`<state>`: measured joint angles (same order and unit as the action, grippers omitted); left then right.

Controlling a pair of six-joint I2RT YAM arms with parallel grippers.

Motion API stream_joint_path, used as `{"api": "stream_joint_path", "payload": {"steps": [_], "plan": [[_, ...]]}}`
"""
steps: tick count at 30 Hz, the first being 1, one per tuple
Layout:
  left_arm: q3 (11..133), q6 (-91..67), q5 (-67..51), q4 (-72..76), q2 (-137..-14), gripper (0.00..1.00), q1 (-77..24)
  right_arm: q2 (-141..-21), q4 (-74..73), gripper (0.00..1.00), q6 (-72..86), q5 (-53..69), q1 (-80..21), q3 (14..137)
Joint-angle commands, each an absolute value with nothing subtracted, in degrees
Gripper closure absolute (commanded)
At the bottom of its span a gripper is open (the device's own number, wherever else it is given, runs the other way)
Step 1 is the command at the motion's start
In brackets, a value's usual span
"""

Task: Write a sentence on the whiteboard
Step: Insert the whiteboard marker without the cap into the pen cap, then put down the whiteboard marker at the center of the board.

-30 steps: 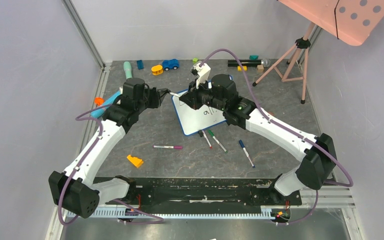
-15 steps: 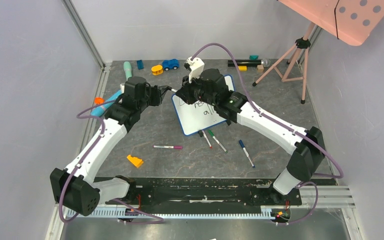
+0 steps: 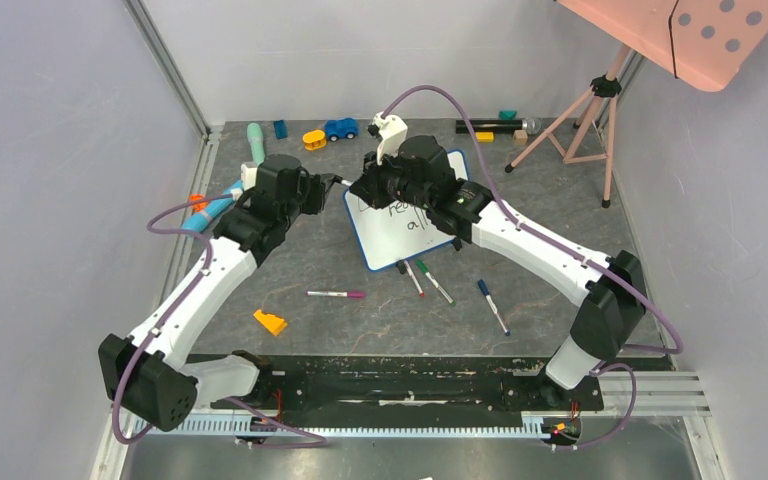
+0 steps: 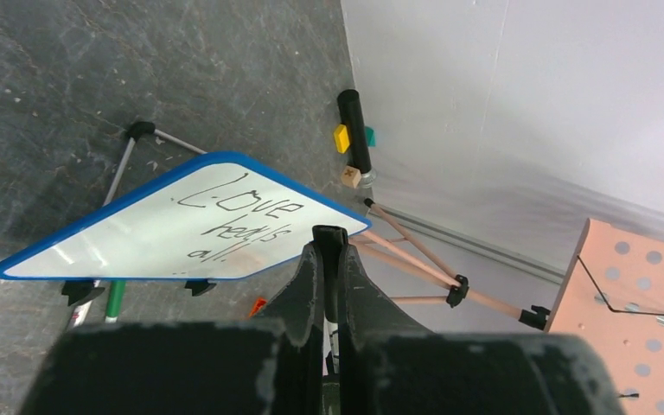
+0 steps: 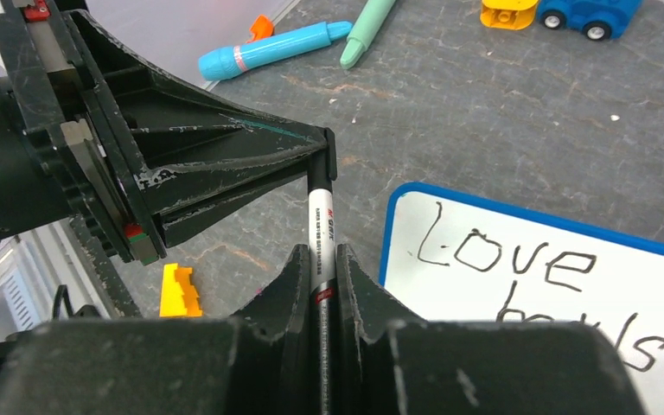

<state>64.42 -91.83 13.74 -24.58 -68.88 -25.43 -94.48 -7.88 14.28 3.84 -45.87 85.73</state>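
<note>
The left end effector [image 4: 328, 251] has its fingers pressed together on the black far end of a marker [image 5: 321, 220], probably the cap, though the pictures do not show a seam. Just to its right, tip to tip with it, the right end effector [image 5: 320, 257] pinches the white barrel of the same marker, so the two arms hold one pen between them above the table [image 3: 360, 330].

Right of that meeting point the whiteboard [image 5: 432, 337] rests on the table near its middle, close under the right wrist. The sentence [image 4: 233, 220] reads "Love heals all." in three staggered lines and looks complete.

The writing therefore seems done, and the step in hand looks like closing the marker, with the cap going on. The next move calls for the left end effector to let go of the marker.
</note>
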Motion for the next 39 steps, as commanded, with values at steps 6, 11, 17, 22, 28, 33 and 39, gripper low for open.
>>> {"api": "stream_joint_path", "payload": {"steps": [6,11,17,22,28,33,39], "plan": [[64.2,-95.3,0.8,-25.3,-63.8,0.98,-33.6,-96.5,-2.7,1.0,17.4,4.1,-45.5,85.0],[64.5,-92.7,2.8,-30.2,-62.5,0.95,-33.2,-94.2,-7.1,1.0,17.1,4.3,-44.8,84.7],[60.3,-87.3,-0.4,-35.1,-59.4,0.41,-27.4,-87.7,-20.1,1.0,19.5,13.5,-37.8,78.8],[57.2,-81.8,-3.1,-33.2,-56.5,0.18,-24.6,-80.2,-33.8,1.0,14.9,15.3,-33.7,73.5],[57.9,-65.6,-5.0,-27.2,-57.6,0.02,-23.7,-73.8,-43.5,1.0,9.0,11.8,-32.1,69.2],[57.9,-51.2,-0.9,-25.8,-59.4,0.0,-23.7,-71.3,-38.7,1.0,9.5,12.7,-27.6,58.1],[51.5,-36.9,6.3,-19.9,-57.2,0.0,-23.8,-71.9,-27.0,1.0,11.6,17.0,-22.6,47.3]]}}
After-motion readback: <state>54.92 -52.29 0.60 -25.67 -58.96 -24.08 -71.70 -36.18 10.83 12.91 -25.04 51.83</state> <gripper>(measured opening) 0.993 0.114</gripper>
